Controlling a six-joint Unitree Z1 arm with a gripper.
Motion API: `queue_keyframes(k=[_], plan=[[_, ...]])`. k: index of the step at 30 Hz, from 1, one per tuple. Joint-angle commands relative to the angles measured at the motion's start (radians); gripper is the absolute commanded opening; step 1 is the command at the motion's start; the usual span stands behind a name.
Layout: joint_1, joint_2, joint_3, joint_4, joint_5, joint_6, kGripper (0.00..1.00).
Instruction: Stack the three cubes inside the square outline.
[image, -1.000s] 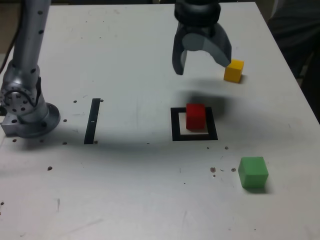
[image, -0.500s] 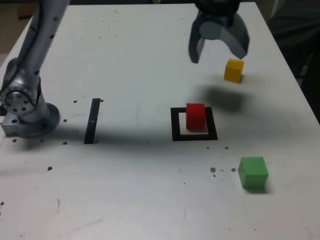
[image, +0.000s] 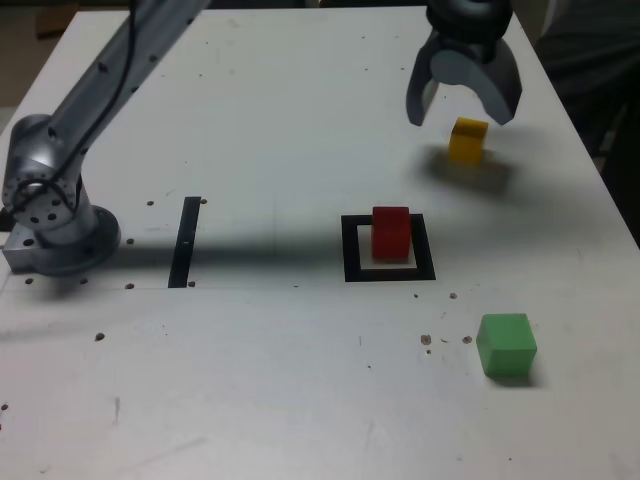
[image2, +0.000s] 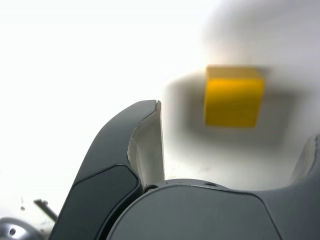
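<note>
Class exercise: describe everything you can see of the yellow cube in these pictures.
The small yellow matte cube is a solid, plain block with flat faces and no markings. It sits flat and upright on the white table, towards the far edge on the exterior view's right, well outside the black square outline. Nothing grips it: the grey end effector hangs over it with jaws wide open. The wrist view shows it between the jaws' line, untouched.
</note>
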Motion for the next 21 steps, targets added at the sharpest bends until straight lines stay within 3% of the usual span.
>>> queue_keyframes(k=[1, 14, 17, 21], plan=[[0.008, 0.029, -0.037, 0.017, 0.001, 0.011, 0.97], [0.018, 0.147, -0.173, 0.052, -0.019, 0.035, 0.88], [0.018, 0.163, -0.191, 0.054, -0.021, 0.033, 0.81], [0.018, 0.178, -0.209, 0.054, -0.018, 0.027, 0.63]])
